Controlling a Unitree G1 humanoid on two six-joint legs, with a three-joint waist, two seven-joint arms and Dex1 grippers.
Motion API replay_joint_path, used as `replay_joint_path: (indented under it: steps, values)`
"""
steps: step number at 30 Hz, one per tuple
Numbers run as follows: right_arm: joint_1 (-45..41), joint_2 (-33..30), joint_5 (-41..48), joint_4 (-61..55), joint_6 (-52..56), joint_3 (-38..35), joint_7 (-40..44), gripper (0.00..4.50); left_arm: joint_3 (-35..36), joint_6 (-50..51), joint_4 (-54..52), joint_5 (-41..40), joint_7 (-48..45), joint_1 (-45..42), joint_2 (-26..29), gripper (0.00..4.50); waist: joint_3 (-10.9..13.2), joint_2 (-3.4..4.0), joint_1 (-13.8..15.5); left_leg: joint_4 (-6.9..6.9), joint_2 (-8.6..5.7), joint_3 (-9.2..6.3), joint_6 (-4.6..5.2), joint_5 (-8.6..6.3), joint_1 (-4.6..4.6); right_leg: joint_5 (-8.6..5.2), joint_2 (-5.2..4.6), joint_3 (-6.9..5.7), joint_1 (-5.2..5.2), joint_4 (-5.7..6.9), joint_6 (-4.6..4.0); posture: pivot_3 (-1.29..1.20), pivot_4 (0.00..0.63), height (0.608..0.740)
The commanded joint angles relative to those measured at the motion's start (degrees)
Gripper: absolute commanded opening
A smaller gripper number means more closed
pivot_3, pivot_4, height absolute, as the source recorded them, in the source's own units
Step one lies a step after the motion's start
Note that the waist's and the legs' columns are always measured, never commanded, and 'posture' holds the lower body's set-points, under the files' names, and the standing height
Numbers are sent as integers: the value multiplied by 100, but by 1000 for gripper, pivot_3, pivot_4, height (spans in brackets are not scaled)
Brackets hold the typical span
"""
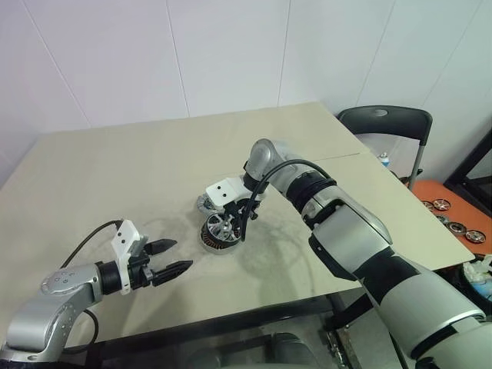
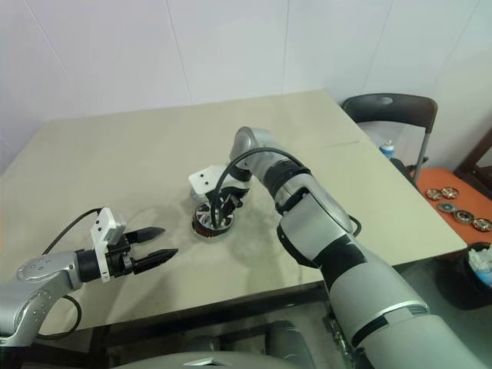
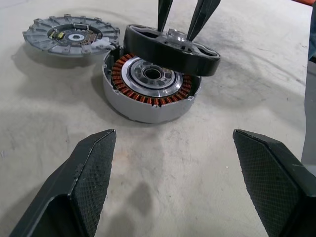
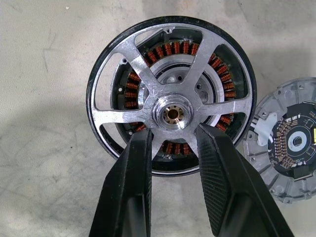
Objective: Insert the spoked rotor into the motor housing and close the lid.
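Observation:
The spoked rotor (image 4: 148, 89), a dark ring with silver spokes, hangs tilted over the motor housing (image 3: 148, 96). Copper windings show through the spokes. My right gripper (image 4: 174, 136) points down from above, shut on one spoke next to the hub. In the left wrist view the right edge of the rotor (image 3: 170, 49) is low by the housing's right rim and the left edge is raised. The lid (image 3: 69, 35) lies flat on the table beside the housing, inner side up. My left gripper (image 1: 178, 257) hovers open near the table's front left, aimed at the housing, with nothing in it.
The beige table (image 1: 138, 169) has bare room around the parts. A black folding chair (image 1: 384, 123) stands at the back right corner, with a small bottle (image 1: 383, 159) beside it. More round motor parts lie on an orange surface (image 1: 453, 219) at the far right.

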Motion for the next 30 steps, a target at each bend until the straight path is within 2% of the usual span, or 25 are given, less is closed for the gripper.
replay_joint_path:
  steps: [1, 4, 8, 14, 19, 26, 30]
  values:
    - [-223, 38, 11, -13, -30, -140, -192, 968, 96, -85, -114, -42, 14, -70, 0, 4030, 0, 0, 0, 0, 0, 0, 0, 0, 0, 0, 0, 0, 0, 0, 0, 0, 0, 740]
    - [-278, 82, 74, -51, -10, -199, -118, 968, 90, -84, -89, -40, 11, -108, 6, 4030, 0, 1, -1, 0, 0, 0, 0, 0, 0, 0, 0, 0, 0, 0, 0, 0, 0, 740]
    - [-449, 192, 441, -197, 315, -505, 460, 968, 80, -96, -66, -19, -2, -104, 11, 4030, 2, 3, -10, -2, 0, 0, 0, 0, -3, 0, 0, 0, -4, 0, 0, 0, 0, 740]
    - [-346, 124, 405, -348, 106, -402, 653, 968, 50, -91, -52, -18, 16, -133, -18, 4030, 1, 2, 28, -4, -4, -2, -2, -3, -11, 0, -4, -2, -6, -9, 0, 0, 0, 740]
    - [-317, 183, 305, -271, 146, -413, 471, 968, 39, -82, -49, -11, 40, -161, -39, 4030, 1, 2, 18, -5, -2, -2, -2, -4, -12, 0, -3, -2, -9, -8, 0, 0, 0, 740]
    - [-267, 230, -15, 90, 325, -314, -328, 968, 54, -77, -59, -11, 60, -150, -41, 4030, 2, 2, 17, -4, -2, -2, -3, -4, -12, 0, -3, -2, -10, -5, 0, 0, 0, 740]
    - [-221, 190, -143, 176, 244, -273, -429, 968, 71, -63, -93, -26, 73, -136, -35, 4030, 2, 2, 16, -5, -2, -1, -3, -4, -13, 0, -3, -2, -10, -7, 0, 0, 0, 740]
